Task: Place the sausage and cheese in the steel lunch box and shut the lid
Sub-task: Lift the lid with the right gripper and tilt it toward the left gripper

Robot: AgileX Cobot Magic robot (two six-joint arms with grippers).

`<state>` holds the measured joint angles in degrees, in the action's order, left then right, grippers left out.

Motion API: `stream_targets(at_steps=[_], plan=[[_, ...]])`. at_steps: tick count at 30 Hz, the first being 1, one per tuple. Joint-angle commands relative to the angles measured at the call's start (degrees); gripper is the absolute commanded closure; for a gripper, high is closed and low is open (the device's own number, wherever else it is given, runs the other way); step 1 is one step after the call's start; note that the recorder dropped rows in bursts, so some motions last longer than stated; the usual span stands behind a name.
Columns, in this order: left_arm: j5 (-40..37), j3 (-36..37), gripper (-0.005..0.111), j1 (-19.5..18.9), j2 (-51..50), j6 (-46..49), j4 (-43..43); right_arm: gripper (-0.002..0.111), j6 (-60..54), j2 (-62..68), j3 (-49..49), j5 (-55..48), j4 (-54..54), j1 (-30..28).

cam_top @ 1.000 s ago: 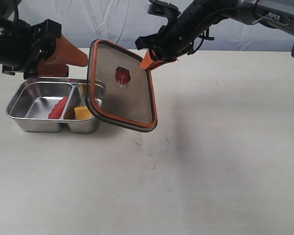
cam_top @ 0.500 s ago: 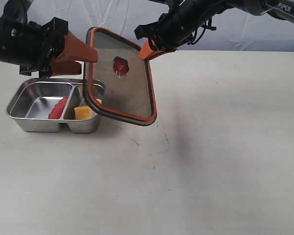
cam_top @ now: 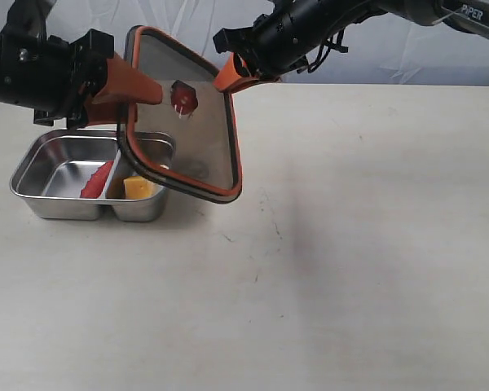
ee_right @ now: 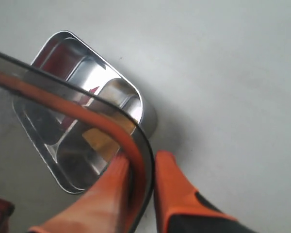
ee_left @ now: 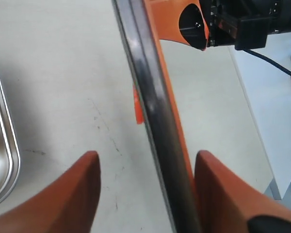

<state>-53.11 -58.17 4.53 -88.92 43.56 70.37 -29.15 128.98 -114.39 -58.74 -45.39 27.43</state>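
Note:
The steel lunch box (cam_top: 55,169) stands at the left of the table. The red sausage (cam_top: 96,180) lies in its left compartment and the yellow cheese (cam_top: 137,188) in its right one. The dark lid (cam_top: 179,142), with an orange seal and a red valve (cam_top: 182,96), hangs tilted above the box's right end. My right gripper (cam_top: 228,77) (ee_right: 143,162) is shut on the lid's rim (ee_right: 102,121). My left gripper (cam_top: 143,90) (ee_left: 148,155) is open, and the lid's edge (ee_left: 155,111) runs between its fingers, close against one. The box (ee_right: 104,60) and cheese (ee_right: 99,138) show below the lid.
The beige table has faint dark scuffs (cam_top: 269,224) near its middle. A pale curtain hangs behind its far edge. In the left wrist view the box's rim (ee_left: 7,141) is at one side and the table's edge (ee_left: 242,82) at the other.
The right gripper has carried the lid left and a little up, so its edge now sits between the left fingers. The left gripper moved slightly right a second ago and has since held still.

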Motion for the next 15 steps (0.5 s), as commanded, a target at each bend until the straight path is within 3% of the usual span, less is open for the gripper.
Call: stream_targets(at_steps=[1, 7, 15], plan=[[0.55, 0.07, 0.071, -0.35, -0.07, 0.22, 0.08, 0.109, -1.33, -0.97, -0.23, -1.06, -2.5, 0.09], [2.31, 0.07, 0.106, -0.35, -0.07, 0.22, -1.98, 0.109, -2.89, -1.57, -0.23, -2.3, -3.06, 0.09], [4.9, 0.07, 0.107, -0.35, -0.07, 0.44, -8.03, 0.109, -4.96, -1.84, -0.23, -4.03, -4.2, 0.09]])
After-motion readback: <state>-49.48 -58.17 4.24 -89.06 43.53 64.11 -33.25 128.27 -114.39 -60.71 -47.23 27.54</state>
